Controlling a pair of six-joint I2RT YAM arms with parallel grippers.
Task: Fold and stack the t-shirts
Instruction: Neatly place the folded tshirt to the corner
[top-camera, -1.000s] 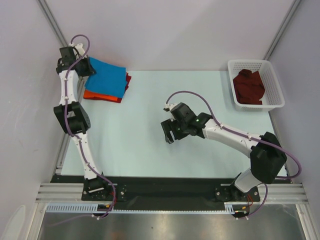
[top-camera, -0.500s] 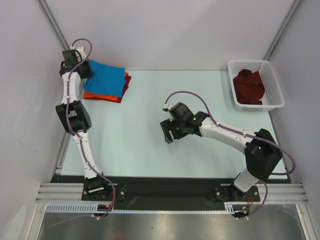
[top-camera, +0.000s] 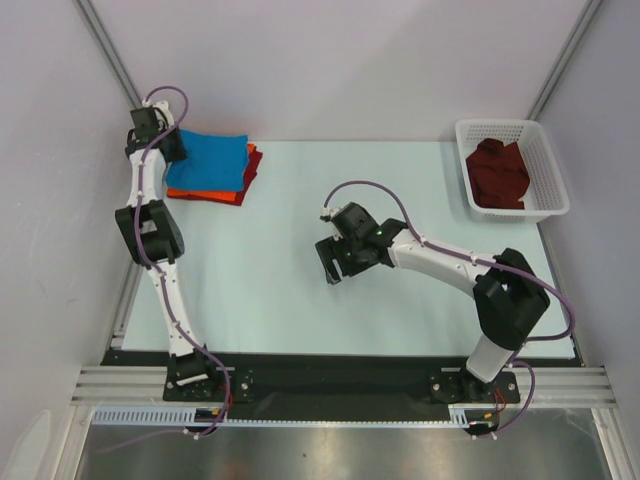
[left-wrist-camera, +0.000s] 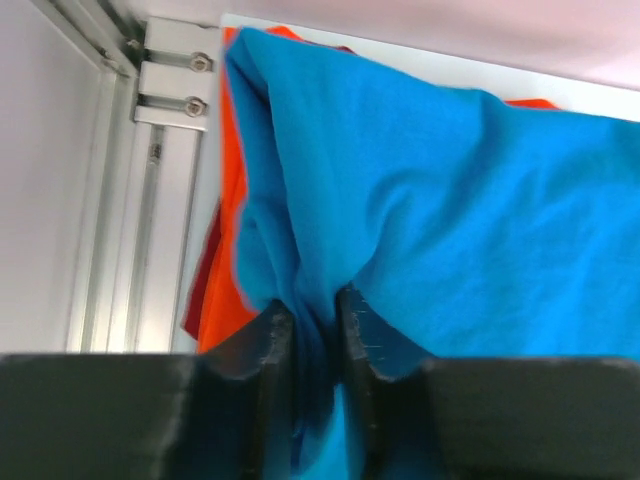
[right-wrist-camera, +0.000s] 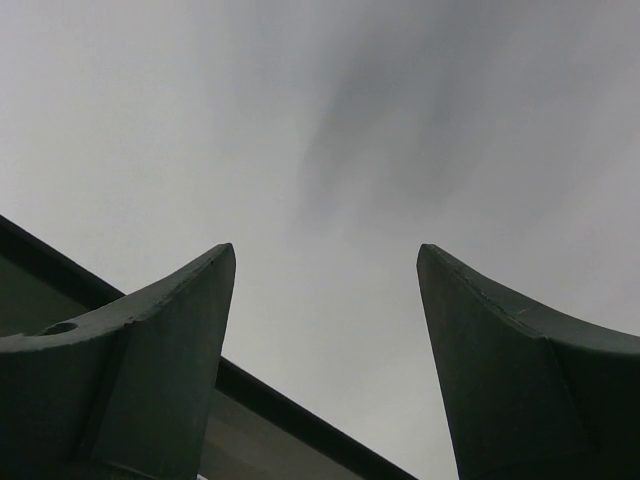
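- The left gripper (left-wrist-camera: 310, 330) has its jaws close together, with only a narrow gap between them. A raised ridge of the blue t-shirt (left-wrist-camera: 460, 200) is pinched in that gap and touches both fingers.
- From that pinch, the blue t-shirt spreads ahead of the fingertips and off to their right in the wrist view. It puckers into folds where it runs into the jaws.
- The blue t-shirt lies on top of a stack. The orange t-shirt (left-wrist-camera: 232, 190) lies under it and shows as a strip just left of the left gripper's fingers.
- An edge of the maroon t-shirt (left-wrist-camera: 200, 290) peeks out below the orange one, on that same side.
- Further left of the left gripper, beyond the cloth, runs the aluminium rail (left-wrist-camera: 150, 200) of the table frame.
- The right gripper (right-wrist-camera: 325, 255) has its jaws spread wide, with nothing between them and nothing touching them. Its wrist view shows only plain pale surface past the fingertips.
- In the top view, the right gripper hangs over bare table (top-camera: 280, 260). The stack is well apart from it, to its far left.
- Well apart to the right gripper's far right stands the white basket (top-camera: 555, 165). A crumpled maroon t-shirt (top-camera: 497, 172) lies unfolded inside it.
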